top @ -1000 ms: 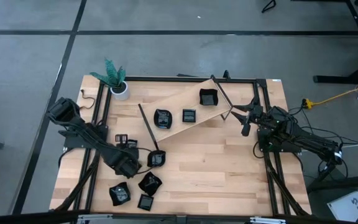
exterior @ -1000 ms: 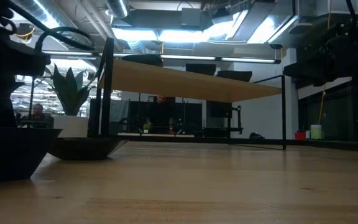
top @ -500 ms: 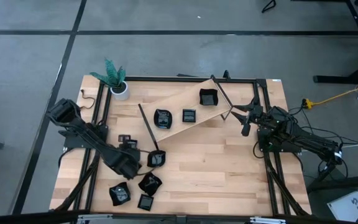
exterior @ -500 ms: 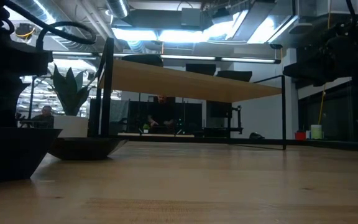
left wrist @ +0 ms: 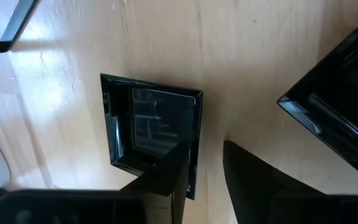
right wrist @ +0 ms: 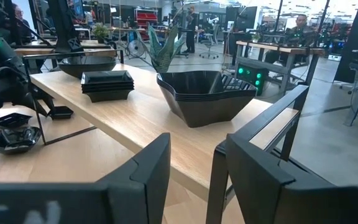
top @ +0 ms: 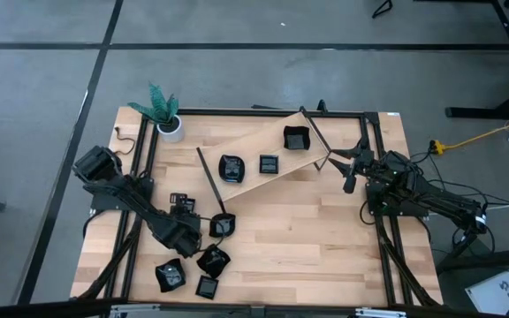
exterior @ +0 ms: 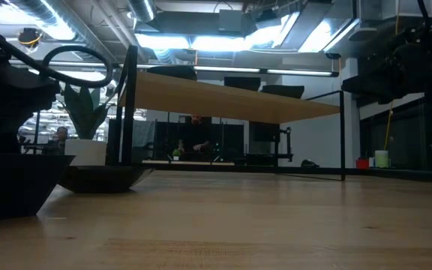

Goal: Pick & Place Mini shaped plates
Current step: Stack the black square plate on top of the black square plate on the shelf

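Glossy black mini plates lie in two groups. Three sit on a slanted raised wooden shelf: a square one, a small one and a rounded one. Several more rest on the table near its near-left corner, such as one, a leaf-like one and a small square. My left gripper hangs open among these. In its wrist view the open left gripper stands over a square plate. My right gripper waits open by the shelf's right end. My left gripper comes from above, pointing down. One finger overlaps the square plate's rim at its corner, and the other finger stands beside the plate over bare wood. Whether the finger touches the rim, I cannot tell. The plate lies flat on the table.
A white pot with a green plant stands at the far-left corner. Black frame rails run along the table's sides and a dark rod props the shelf. Bare wood lies in the middle. A larger plate lies close to my left gripper.
My left arm's upper joints have shifted slightly toward the near edge and right. Its gripper stays over the same group of plates. No plate has moved.
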You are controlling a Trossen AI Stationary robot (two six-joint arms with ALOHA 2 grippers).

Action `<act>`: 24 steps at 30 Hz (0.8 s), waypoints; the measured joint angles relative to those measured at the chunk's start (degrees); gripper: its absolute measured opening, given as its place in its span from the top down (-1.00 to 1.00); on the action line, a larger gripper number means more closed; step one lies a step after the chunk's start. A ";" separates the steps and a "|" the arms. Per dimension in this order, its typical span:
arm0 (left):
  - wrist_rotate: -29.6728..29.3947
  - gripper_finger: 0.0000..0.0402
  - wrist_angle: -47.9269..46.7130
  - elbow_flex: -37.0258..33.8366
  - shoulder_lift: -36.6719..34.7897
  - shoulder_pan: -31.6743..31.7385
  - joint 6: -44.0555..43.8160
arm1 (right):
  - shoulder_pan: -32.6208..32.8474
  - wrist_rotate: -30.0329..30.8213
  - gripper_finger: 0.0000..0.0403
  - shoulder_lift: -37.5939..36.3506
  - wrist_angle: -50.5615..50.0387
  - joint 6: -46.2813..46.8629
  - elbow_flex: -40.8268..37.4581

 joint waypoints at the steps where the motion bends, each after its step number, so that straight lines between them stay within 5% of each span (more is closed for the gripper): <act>1: -0.05 0.55 0.06 -0.09 -0.27 0.02 0.01 | 0.01 0.00 0.24 -0.02 0.00 0.08 0.00; 14: -1.99 0.96 -0.37 0.04 -0.95 0.15 -0.07 | 0.02 -0.01 0.24 -0.02 0.00 0.12 0.00; 24: -1.33 0.99 -2.10 1.52 -0.97 0.13 -0.47 | 0.02 0.00 0.24 -0.02 0.00 0.03 0.00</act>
